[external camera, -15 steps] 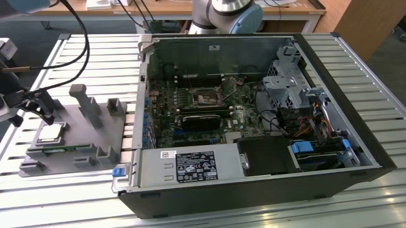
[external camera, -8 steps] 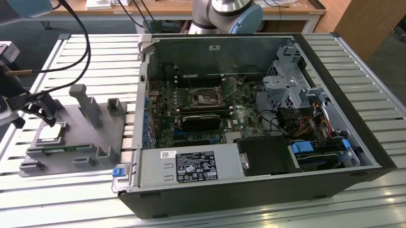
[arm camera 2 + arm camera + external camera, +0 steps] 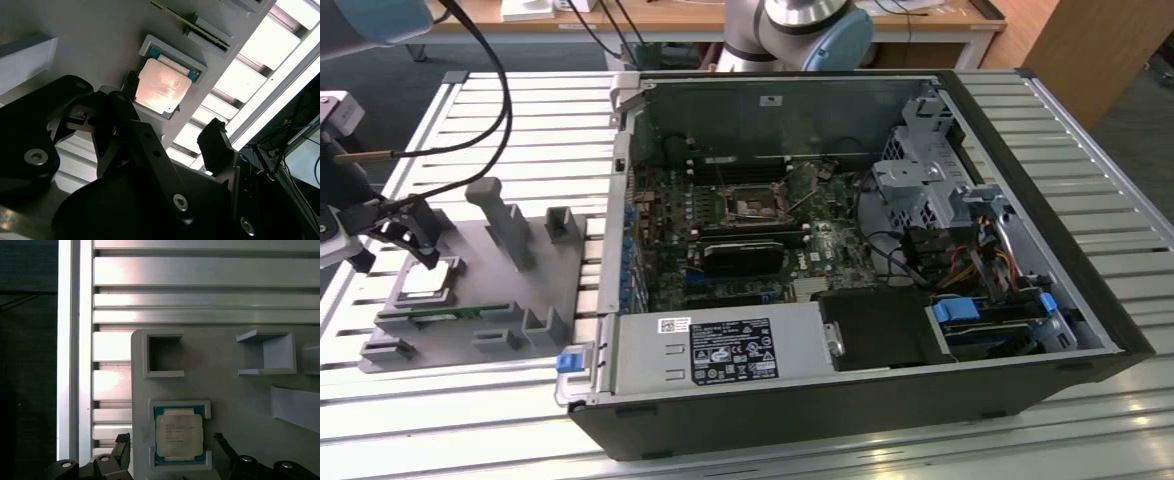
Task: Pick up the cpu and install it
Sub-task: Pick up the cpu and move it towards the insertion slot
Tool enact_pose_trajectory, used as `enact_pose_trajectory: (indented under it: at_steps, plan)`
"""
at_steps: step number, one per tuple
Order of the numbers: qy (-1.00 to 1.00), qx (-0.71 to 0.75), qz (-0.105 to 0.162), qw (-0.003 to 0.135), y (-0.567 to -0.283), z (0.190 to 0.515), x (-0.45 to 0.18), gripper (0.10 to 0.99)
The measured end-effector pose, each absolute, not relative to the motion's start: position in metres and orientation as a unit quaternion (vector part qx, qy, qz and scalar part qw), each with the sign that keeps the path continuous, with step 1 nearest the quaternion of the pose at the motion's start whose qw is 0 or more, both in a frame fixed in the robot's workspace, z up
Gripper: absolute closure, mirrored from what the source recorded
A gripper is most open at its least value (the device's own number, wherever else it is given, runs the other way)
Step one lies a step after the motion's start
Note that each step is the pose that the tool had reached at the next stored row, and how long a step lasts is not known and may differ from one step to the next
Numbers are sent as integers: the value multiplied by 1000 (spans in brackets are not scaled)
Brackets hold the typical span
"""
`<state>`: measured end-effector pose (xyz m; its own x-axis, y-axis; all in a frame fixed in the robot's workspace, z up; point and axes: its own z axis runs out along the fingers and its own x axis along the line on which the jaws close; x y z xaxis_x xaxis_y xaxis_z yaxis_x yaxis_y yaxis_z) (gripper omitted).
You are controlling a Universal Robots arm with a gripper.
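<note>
The cpu point(image 3: 427, 281) is a small square chip with a silvery top, lying flat in a pale framed pocket of the grey fixture plate point(image 3: 520, 290) at the exterior view's left. My gripper point(image 3: 423, 248) hangs just above it, open. Both wrist views show the cpu point(image 3: 179, 434) point(image 3: 162, 87) between the two black fingertips point(image 3: 122, 446) point(image 3: 215, 137), one on each side, with nothing gripped. Whether the tips touch the chip I cannot tell. Inside the open computer case point(image 3: 1014, 120), the bare processor socket point(image 3: 757, 207) sits on the motherboard.
Upright grey posts point(image 3: 504, 220) and a narrow green memory stick point(image 3: 447, 315) share the fixture plate. An empty square pocket point(image 3: 162, 355) lies beside the cpu's pocket. The slatted aluminium table point(image 3: 480, 420) carries everything. A second arm's base point(image 3: 794, 30) stands behind the case.
</note>
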<state>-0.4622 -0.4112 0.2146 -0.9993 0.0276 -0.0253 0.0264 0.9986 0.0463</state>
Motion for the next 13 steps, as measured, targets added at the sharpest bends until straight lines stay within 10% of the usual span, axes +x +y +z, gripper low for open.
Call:
enact_pose_trajectory:
  at_steps: [13]
  plan:
    - [1000, 14, 23, 13, -411, 209, -462, 333]
